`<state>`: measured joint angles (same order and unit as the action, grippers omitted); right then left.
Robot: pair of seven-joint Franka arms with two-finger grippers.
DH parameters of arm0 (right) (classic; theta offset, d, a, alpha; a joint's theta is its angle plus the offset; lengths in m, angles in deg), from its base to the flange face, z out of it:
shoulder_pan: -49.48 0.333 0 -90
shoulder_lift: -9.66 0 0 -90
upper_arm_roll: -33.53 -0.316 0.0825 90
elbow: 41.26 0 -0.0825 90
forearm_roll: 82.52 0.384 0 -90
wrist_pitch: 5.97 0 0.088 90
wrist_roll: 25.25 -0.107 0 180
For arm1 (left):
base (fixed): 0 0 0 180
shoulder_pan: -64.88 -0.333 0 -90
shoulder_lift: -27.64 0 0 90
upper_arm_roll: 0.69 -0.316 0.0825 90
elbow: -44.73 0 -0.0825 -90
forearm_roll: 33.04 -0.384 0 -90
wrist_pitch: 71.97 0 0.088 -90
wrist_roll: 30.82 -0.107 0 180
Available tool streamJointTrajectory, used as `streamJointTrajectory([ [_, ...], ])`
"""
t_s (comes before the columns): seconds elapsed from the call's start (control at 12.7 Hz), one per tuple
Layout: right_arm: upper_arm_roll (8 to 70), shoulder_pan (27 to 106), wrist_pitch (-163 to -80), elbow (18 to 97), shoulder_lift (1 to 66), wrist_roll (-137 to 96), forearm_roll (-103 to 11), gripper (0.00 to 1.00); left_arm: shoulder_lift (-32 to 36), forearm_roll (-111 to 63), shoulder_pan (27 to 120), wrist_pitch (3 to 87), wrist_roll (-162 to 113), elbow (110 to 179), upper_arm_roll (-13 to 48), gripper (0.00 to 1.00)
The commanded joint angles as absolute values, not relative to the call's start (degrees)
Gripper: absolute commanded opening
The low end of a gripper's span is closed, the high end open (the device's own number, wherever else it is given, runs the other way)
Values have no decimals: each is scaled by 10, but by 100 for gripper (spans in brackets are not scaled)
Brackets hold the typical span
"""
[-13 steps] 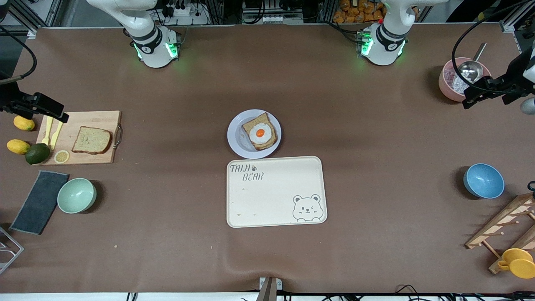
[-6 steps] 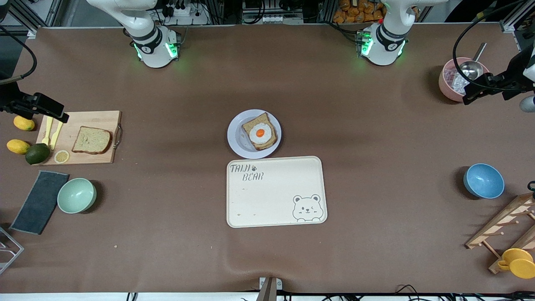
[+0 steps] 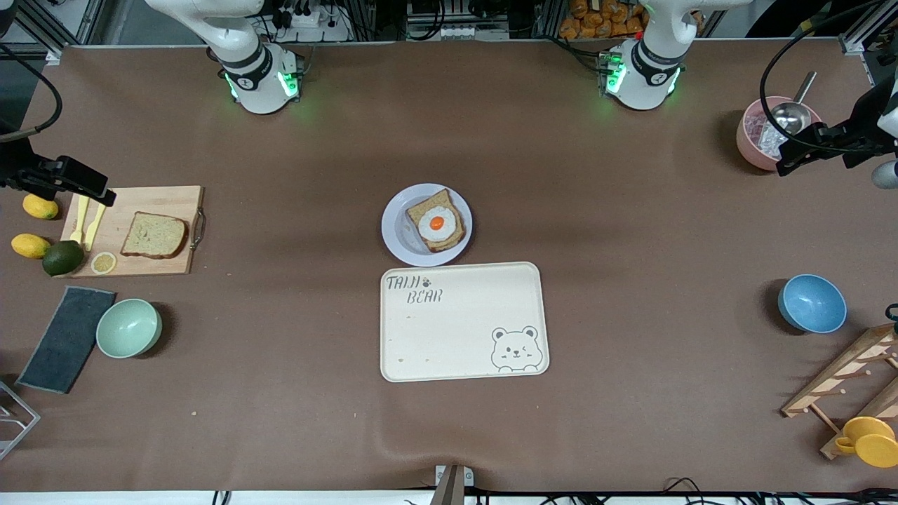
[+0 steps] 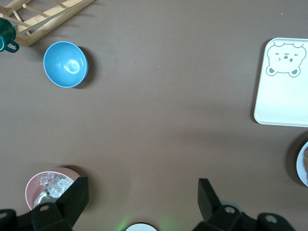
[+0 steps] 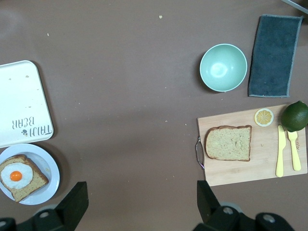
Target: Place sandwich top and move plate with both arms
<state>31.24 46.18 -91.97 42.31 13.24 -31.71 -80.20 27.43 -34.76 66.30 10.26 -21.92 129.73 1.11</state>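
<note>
Two claws hang high with their fingers apart and hold nothing. The left claw (image 4: 139, 202) is over the pink bowl (image 3: 760, 140) at the left arm's end of the surface (image 3: 631, 393). The right claw (image 5: 139, 202) is over the edge of the wooden board (image 3: 168, 200) at the right arm's end.

The sandwich top (image 3: 154, 236) lies flat on this board (a lemon slice (image 3: 103, 263) and yellow cutlery (image 3: 88, 221) are beside it).

The plate (image 3: 396, 235) sits in the middle of the surface and carries the bread with fried egg (image 3: 436, 220). It is just beside the cream tray (image 3: 463, 322), which is nearer to the front camera.
</note>
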Motion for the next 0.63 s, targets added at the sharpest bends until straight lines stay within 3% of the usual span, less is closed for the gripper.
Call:
streamJointTrajectory([
  [0.0,308,443,-917,431,129,-283,-797,100,275,-360,662,101,-220,1297,11,100],
  [0.55,308,356,-924,450,182,-218,-794,100,269,-360,660,106,-221,1296,11,100],
])
